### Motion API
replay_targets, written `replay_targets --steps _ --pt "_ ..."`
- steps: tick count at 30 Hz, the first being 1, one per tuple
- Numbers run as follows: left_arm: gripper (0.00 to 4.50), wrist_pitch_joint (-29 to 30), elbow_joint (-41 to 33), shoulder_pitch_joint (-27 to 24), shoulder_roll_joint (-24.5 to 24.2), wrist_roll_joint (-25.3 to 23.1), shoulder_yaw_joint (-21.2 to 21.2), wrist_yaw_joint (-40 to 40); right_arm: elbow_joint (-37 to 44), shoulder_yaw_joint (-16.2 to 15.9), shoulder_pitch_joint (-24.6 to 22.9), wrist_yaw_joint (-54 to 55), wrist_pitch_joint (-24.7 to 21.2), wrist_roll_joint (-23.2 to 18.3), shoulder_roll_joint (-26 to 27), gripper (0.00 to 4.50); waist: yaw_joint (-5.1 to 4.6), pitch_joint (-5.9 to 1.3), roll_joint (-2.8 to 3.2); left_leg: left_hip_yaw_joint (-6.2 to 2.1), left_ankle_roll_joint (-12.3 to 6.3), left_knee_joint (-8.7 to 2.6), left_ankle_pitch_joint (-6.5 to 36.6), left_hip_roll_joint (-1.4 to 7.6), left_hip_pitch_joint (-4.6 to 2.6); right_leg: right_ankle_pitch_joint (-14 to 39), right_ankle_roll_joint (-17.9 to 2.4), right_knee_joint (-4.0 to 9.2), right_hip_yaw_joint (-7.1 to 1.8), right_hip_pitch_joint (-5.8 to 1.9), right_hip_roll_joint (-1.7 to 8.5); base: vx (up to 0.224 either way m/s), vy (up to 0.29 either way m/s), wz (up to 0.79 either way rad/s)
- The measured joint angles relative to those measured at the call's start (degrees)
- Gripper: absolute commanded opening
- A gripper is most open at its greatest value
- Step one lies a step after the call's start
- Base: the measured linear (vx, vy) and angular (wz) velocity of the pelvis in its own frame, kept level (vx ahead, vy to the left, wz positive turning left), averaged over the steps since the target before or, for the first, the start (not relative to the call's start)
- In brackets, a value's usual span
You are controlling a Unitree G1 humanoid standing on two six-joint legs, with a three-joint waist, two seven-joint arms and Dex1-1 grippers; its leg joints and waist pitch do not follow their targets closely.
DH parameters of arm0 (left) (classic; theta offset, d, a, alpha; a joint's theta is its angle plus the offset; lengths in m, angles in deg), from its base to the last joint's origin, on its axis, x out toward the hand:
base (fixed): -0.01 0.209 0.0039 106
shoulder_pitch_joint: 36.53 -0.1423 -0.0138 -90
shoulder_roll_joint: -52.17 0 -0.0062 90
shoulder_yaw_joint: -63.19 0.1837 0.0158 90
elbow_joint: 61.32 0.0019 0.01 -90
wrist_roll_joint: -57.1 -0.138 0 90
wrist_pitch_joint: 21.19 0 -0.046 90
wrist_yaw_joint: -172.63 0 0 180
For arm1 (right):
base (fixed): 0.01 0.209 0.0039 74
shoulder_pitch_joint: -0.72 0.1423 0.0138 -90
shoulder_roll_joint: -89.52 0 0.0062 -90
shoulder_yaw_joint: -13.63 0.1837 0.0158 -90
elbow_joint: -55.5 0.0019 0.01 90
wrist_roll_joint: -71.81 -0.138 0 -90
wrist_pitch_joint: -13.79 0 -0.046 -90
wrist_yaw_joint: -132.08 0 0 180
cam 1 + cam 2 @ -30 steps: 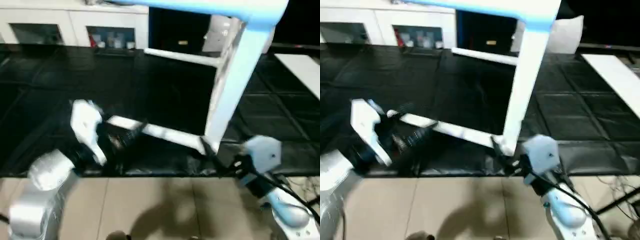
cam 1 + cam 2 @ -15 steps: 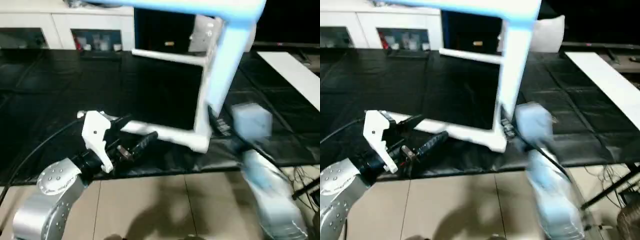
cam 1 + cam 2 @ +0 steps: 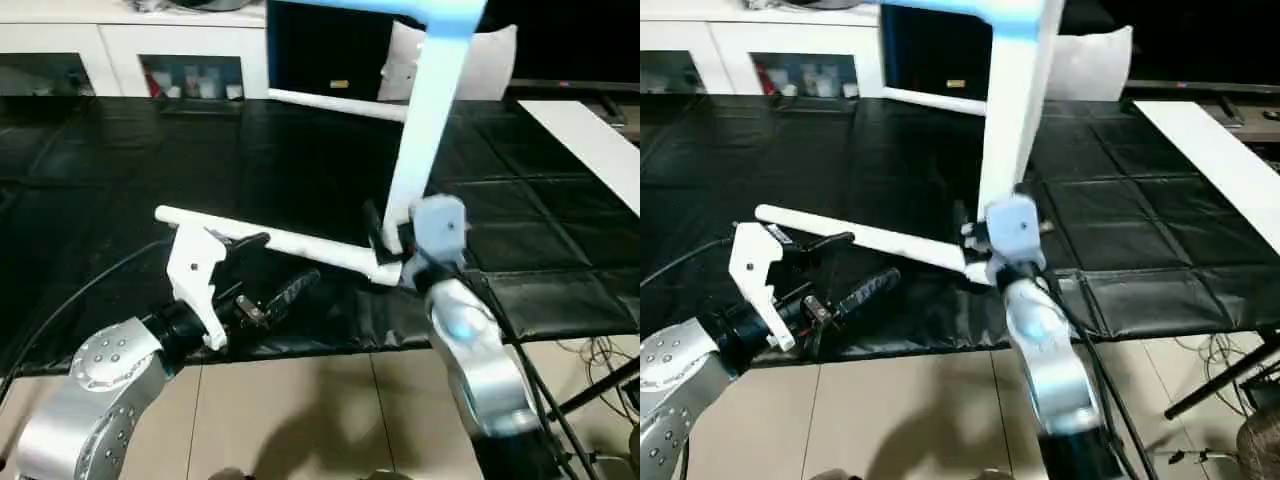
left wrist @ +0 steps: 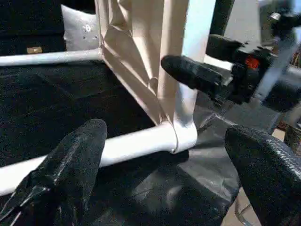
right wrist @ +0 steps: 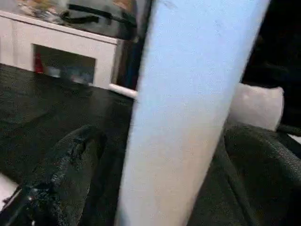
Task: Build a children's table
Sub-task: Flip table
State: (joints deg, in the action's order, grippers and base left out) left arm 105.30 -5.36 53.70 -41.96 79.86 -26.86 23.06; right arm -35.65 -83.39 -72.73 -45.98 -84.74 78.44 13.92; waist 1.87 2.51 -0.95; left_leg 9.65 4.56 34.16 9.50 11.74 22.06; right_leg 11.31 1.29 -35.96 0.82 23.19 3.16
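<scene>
1. the right hand [image 5: 155, 155] has its two black fingers spread wide on either side of the children's table's [image 3: 425, 140] upright edge, just above the lower corner socket; whether the fingers [image 5: 66, 174] touch the plastic cannot be told.
2. the left hand [image 3: 255, 275] is also spread apart, holding nothing, hovering near the white leg [image 3: 270, 240] that runs along the black mat [image 3: 120, 170] from that corner.
3. the white table stands tipped on its side on the mat, ribbed underside [image 4: 136, 52] facing the left wrist camera; another leg [image 3: 335, 103] juts out higher up.
4. a white cabinet [image 3: 140, 60] with glass doors stands behind, and a flat white board [image 3: 590, 145] lies to the right.
</scene>
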Motion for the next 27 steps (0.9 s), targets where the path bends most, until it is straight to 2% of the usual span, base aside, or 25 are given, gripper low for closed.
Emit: replay_targets --steps 5,9,13,17,23,27 --pt "4.46 0.8 0.0 0.1 -0.5 0.0 0.1 0.0 -6.9 2.3 4.6 1.4 0.5 -0.3 -1.0 4.5 0.24 0.03 0.06 0.01 0.0 0.01 0.0 -0.02 -0.03 0.0 0.0 -0.03 -0.01 -0.03 0.02 0.0 0.0 0.0" --pt "4.46 0.8 0.0 0.2 -1.1 0.1 0.1 0.0 -8.5 4.0 5.3 0.8 0.9 -1.5 -2.5 4.5 0.69 0.04 0.07 0.01 0.01 0.02 0.0 -0.04 -0.02 0.0 0.0 -0.05 -0.01 -0.05 0.05 0.0 0.0 0.0" --pt "4.46 0.8 0.0 0.1 -1.1 0.2 0.1 -0.2 -4.1 6.8 0.9 -2.6 0.9 -3.7 -5.6 4.5 1.51 0.03 0.05 0.03 0.0 0.06 0.0 -0.06 -0.02 0.0 0.0 -0.04 -0.02 -0.1 0.08 0.0 0.0 0.0" --pt "4.46 0.8 0.0 0.1 -0.9 0.2 0.6 -0.8 1.0 9.0 -4.0 -7.2 0.0 -7.1 -9.1 4.5 1.48 0.04 0.06 0.03 -0.01 0.05 0.0 -0.04 -0.02 0.0 0.0 -0.03 -0.02 -0.09 0.06 0.0 0.0 0.0" --pt "4.46 0.8 0.0 0.1 -0.9 0.2 0.9 -0.8 3.3 14.9 -5.6 -8.1 -2.1 -9.5 -12.6 4.5 1.18 0.04 0.07 0.04 -0.01 0.06 0.0 -0.05 -0.05 0.0 0.0 -0.03 -0.03 -0.07 0.06 0.0 0.0 0.0" --pt "4.46 0.8 0.2 0.5 -0.7 0.2 1.6 -0.8 3.1 16.2 -5.2 -8.1 -2.9 -11.0 -12.6 4.5 0.68 0.03 0.08 0.03 0.0 0.05 0.0 -0.04 -0.06 0.0 0.0 -0.03 -0.02 -0.05 0.05 0.0 0.0 0.0"
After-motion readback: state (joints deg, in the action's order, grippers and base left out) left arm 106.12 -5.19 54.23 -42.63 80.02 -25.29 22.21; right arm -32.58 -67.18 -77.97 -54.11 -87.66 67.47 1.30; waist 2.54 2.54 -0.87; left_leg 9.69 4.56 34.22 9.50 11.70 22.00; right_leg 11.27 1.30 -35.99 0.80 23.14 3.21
